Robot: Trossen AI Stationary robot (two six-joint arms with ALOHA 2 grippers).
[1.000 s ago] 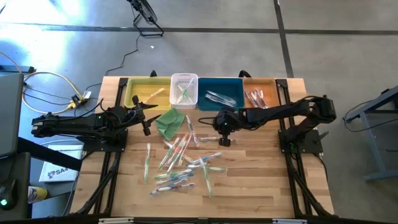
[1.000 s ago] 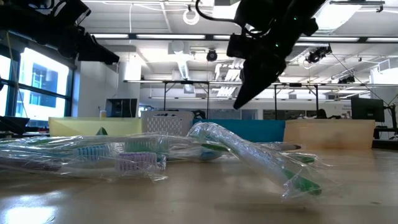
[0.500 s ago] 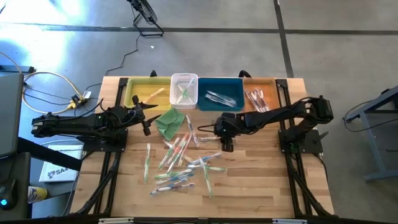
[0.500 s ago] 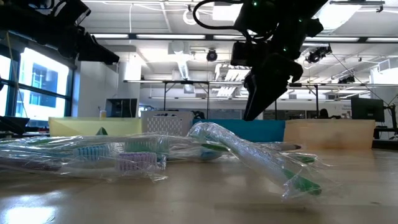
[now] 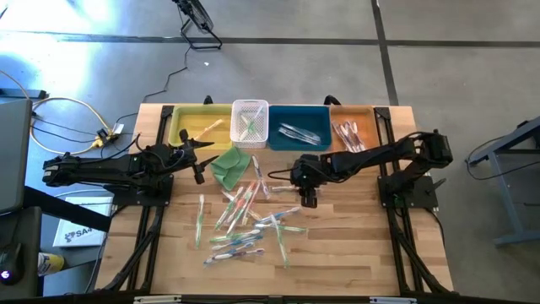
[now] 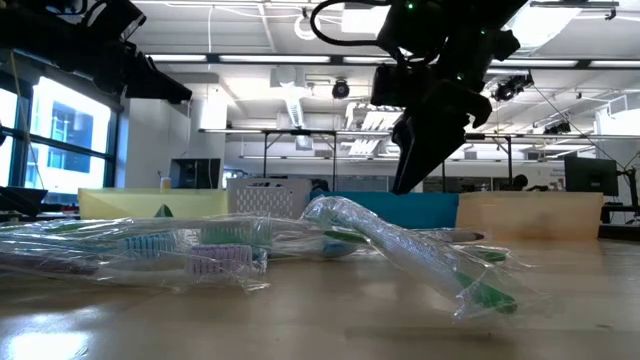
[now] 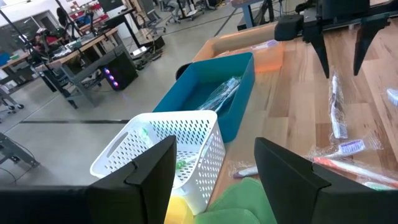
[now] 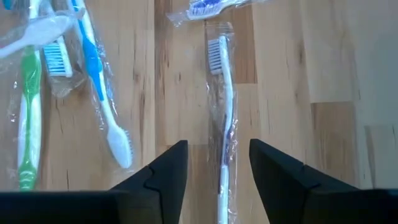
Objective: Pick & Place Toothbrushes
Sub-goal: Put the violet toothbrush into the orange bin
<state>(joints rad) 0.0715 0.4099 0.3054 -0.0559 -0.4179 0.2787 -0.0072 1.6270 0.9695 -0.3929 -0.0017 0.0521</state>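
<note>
Here, near edge first: the toothbrushes (image 5: pixel 245 221) lie loose in clear wrappers on the wooden table (image 5: pixel 354 253), a scattered pile on the near side of the green cloth (image 5: pixel 229 164), spreading from just beside the cloth toward the table's front. In the low view the closest one, a wrapped green-handled toothbrush (image 6: pixel 420 262), lies tilted across the pile.

Right gripper (image 5: pixel 309 199) hangs over the table, off to the right of the cloth, at the pile's right edge, pointing down. Fingers (image 8: pixel 163 176) spread apart, nothing between them. Straight below the gap lies one wrapped white-handled toothbrush (image 8: pixel 222 130), bristle end away from the wrist, not touched. Beside it a blue toothbrush (image 8: pixel 99 93) and another green toothbrush (image 8: pixel 25 118), both wrapped.

Left gripper (image 5: pixel 201 159) waits just left of the cloth, above the table, fingers (image 7: pixel 140 180) apart, empty.

Behind the cloth, along the far edge, four bins in a row: yellow bin (image 5: pixel 181 127) left of the cloth, white basket (image 5: pixel 250 106) right behind it, blue bin (image 5: pixel 314 118) next, orange bin (image 5: pixel 364 114) farthest right. Each bin already has toothbrushes in it: one or so in yellow, green ones in the basket, pale ones in blue, white-and-purple ones in orange. Exact counts too small to tell.
</note>
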